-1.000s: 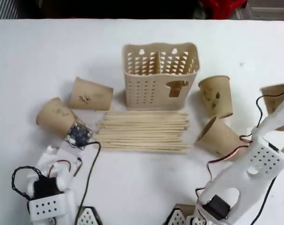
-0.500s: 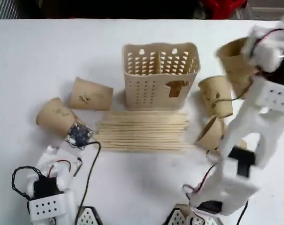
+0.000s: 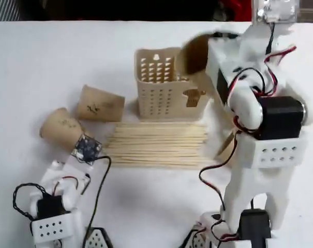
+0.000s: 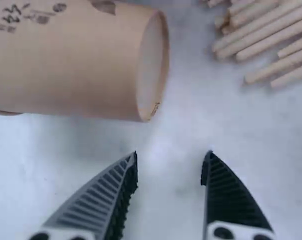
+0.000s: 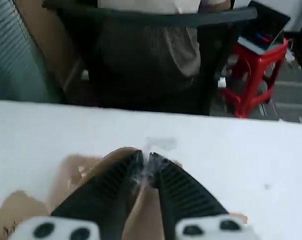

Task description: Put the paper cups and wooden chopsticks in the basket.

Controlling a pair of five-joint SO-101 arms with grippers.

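The perforated beige basket stands at the table's middle. Just above its right compartment hangs a paper cup, carried by my raised right arm. My right gripper is shut on that cup's rim. Wooden chopsticks lie in a flat row in front of the basket. Two more cups lie on their sides at the left. My left gripper stands open just short of the nearer cup, touching nothing. Chopstick ends lie beside it.
Another paper cup lies partly hidden behind the right arm, near the right end of the chopsticks. A black chair and a red stool stand beyond the table's far edge.
My right arm has lifted a cup from the right side of the table and swung it left, up over the basket. The left arm has not moved.
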